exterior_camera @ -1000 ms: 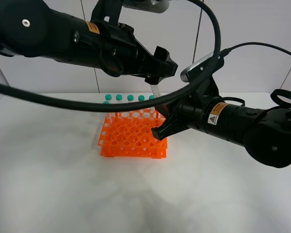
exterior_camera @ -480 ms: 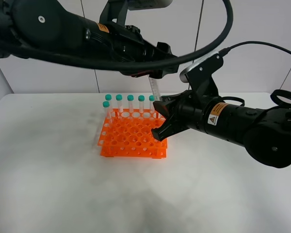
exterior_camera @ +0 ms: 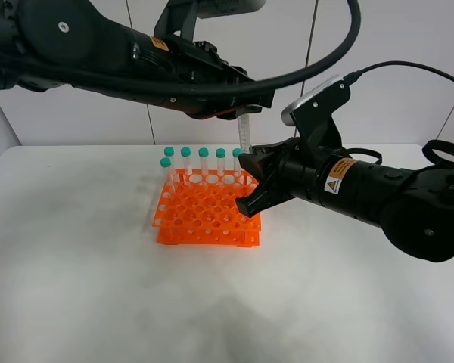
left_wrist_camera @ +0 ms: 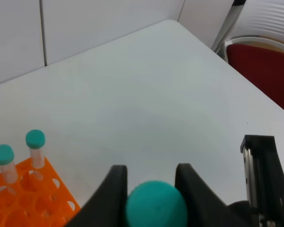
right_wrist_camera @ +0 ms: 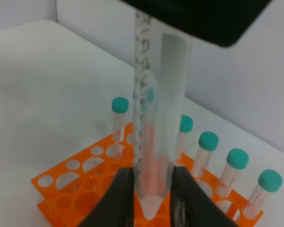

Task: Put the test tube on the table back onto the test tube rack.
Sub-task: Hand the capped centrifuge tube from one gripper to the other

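Observation:
The test tube (exterior_camera: pixel 244 134) hangs upright above the far right corner of the orange test tube rack (exterior_camera: pixel 204 215). My left gripper (exterior_camera: pixel 246 106) is shut on its teal cap (left_wrist_camera: pixel 156 209), seen between the two black fingers in the left wrist view. My right gripper (exterior_camera: pixel 250 180) reaches in from the right. In the right wrist view its fingers (right_wrist_camera: pixel 124 198) stand tight against both sides of the tube's (right_wrist_camera: pixel 158 137) tapered lower end, just above the rack (right_wrist_camera: pixel 80 184). The tube is off the white table (exterior_camera: pixel 98 287).
Several teal-capped tubes (exterior_camera: pixel 203 160) stand in the rack's back row and left corner; they also show in the right wrist view (right_wrist_camera: pixel 206 151) and the left wrist view (left_wrist_camera: pixel 35 146). A red chair (left_wrist_camera: pixel 270 66) stands beyond the table edge.
The left arm's black cable has lifted, uncovering the rack's tubes. The held tube has gone from tilted to upright and sits slightly higher. The right gripper has barely moved.

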Robot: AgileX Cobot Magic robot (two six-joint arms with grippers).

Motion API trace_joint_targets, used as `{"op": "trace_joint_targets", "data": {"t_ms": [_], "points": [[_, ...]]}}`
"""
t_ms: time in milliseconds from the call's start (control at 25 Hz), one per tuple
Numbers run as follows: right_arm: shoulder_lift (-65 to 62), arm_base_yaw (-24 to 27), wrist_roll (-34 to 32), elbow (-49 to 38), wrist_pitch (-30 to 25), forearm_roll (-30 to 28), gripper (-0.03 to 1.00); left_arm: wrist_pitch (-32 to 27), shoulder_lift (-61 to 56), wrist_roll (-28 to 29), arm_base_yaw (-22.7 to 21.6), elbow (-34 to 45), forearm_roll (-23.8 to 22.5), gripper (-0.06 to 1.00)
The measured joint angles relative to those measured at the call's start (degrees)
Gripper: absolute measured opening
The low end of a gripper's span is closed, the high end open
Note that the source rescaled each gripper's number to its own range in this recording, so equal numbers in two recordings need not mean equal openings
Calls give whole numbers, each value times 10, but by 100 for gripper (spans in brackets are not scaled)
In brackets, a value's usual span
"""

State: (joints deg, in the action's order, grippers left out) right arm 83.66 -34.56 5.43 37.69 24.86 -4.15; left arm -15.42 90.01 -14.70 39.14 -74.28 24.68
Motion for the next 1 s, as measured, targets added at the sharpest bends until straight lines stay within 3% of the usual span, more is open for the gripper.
{"op": "trace_joint_targets", "data": {"t_ms": [1000], "points": [[0,0,0,0,1,2,0,8,0,12,0,0,-3,2]]}}
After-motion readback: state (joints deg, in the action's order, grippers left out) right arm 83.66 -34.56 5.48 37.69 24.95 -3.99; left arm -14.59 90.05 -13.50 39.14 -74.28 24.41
